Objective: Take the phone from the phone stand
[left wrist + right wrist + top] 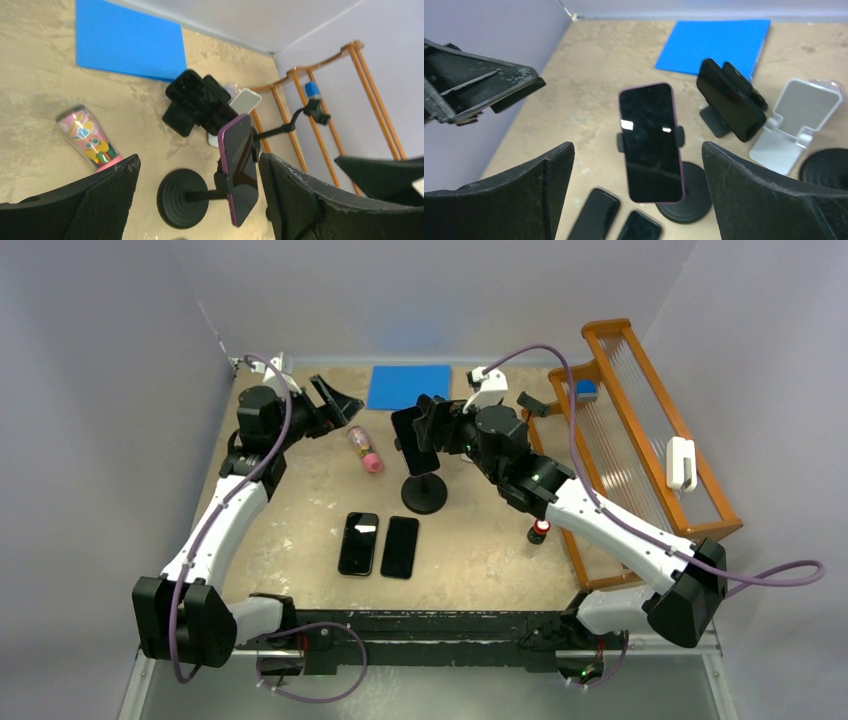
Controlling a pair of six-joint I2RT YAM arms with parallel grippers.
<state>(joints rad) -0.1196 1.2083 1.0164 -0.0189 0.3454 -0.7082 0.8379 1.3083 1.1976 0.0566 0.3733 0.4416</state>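
Viewing from the top camera, you find the phone [413, 440] clamped upright in the stand [424, 495] at frame centre, its base on the counter [300, 500]. The right jaws are spread wide just right of the phone. In the right wrist view it sits between both fingers [524, 190], clear of each. The left jaws are also spread wide, at upper left, well apart from the stand. Two flat phones [358, 543] lie side by side below the base.
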